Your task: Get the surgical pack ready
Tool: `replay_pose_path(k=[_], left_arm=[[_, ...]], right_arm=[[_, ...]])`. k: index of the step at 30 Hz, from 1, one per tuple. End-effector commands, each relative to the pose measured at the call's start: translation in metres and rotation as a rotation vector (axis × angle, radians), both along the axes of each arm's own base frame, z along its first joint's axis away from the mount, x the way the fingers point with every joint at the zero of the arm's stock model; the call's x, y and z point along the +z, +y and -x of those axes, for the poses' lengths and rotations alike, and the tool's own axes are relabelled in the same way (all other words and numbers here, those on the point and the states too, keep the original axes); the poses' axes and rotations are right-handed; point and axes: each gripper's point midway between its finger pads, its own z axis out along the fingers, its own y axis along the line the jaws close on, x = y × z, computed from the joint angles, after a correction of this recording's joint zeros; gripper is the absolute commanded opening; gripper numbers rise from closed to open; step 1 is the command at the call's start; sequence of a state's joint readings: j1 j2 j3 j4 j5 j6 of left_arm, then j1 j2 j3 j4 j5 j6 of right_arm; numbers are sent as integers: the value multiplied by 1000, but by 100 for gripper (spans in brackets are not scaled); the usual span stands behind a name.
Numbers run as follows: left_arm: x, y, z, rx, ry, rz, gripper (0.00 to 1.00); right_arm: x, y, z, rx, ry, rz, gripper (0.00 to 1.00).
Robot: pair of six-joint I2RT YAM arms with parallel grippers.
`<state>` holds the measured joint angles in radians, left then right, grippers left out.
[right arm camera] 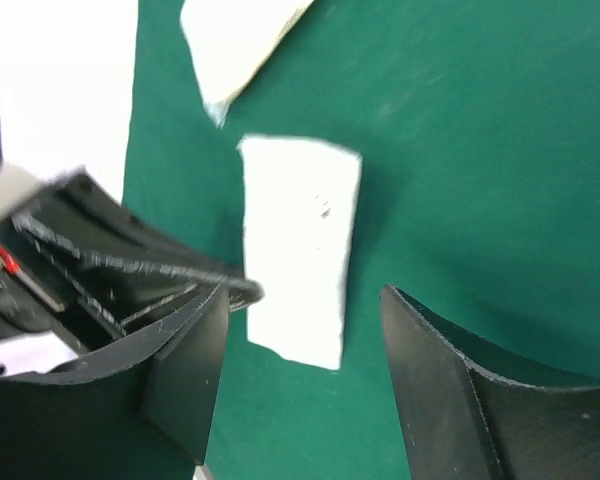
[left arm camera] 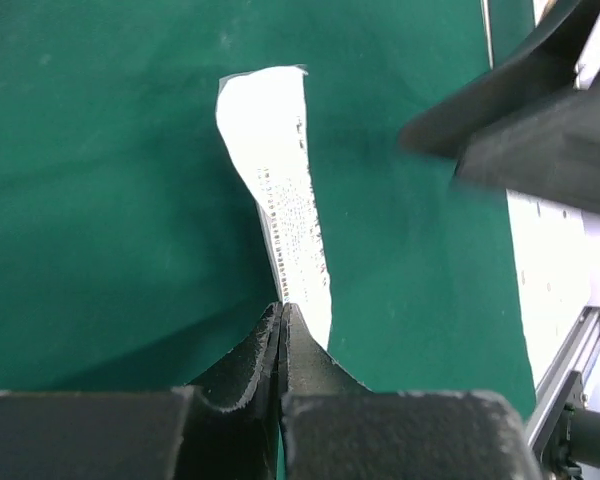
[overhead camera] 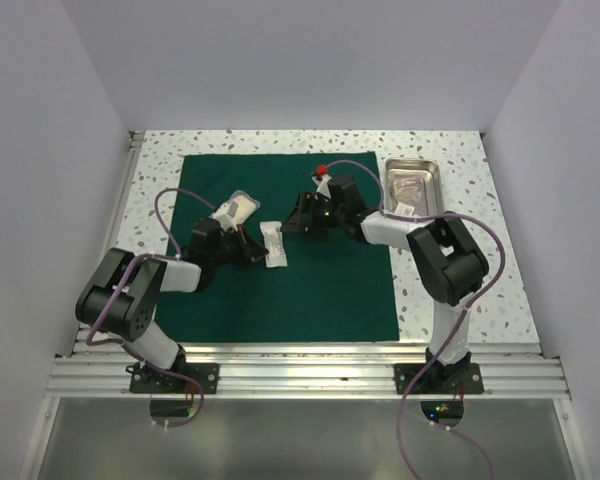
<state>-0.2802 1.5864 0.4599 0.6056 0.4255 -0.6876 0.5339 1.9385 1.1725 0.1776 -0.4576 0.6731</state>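
Note:
The surgical pack is a dark green fabric sheet [overhead camera: 320, 290] lying flat and square on the table; it also fills the left wrist view [left arm camera: 100, 200] and the right wrist view [right arm camera: 480, 150]. A small white packet [overhead camera: 275, 245] lies at its middle. My left gripper [overhead camera: 252, 247] is shut at the left long edge of this packet [left arm camera: 275, 170], jaws pressed together [left arm camera: 282, 308]. My right gripper [overhead camera: 298, 222] is open and empty [right arm camera: 305, 292], hovering just right of the packet [right arm camera: 300, 240], which lies beyond its fingertips.
A second, clear-wrapped packet [overhead camera: 236, 209] lies on the sheet behind the left gripper and shows at the top of the right wrist view [right arm camera: 240, 40]. A shiny steel tray [overhead camera: 412, 163] holding small items stands at the back right, off the sheet.

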Motion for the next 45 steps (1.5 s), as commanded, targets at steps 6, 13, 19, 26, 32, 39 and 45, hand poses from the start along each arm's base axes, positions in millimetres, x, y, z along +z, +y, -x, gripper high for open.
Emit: replay_pose_path(k=[6,13,19,26,32,39,45], left_arm=[[-16,17,-28,60,13,-177,0],[-37,23,-26,45,80,-249,0],[-53,22,-24,26,137,-265,0],[-49,24,-27,37,124,-281,0],[-41,16,-25,0,94,-257,0],[-24,18,-23,9,29,-255,38],[17,38,-21,126,-128,-263,67]], right_arm=[[-23,36,27,73,46,12,66],[-50,28,24,-13,70,121,62],[-60,31,18,-23,82,128,59],[-65,37,7,-31,84,140,47],[-66,43,4,-24,97,129,18],[-40,12,-14,-106,16,216,0],[7,-79,-51,-283,-5,229,0]])
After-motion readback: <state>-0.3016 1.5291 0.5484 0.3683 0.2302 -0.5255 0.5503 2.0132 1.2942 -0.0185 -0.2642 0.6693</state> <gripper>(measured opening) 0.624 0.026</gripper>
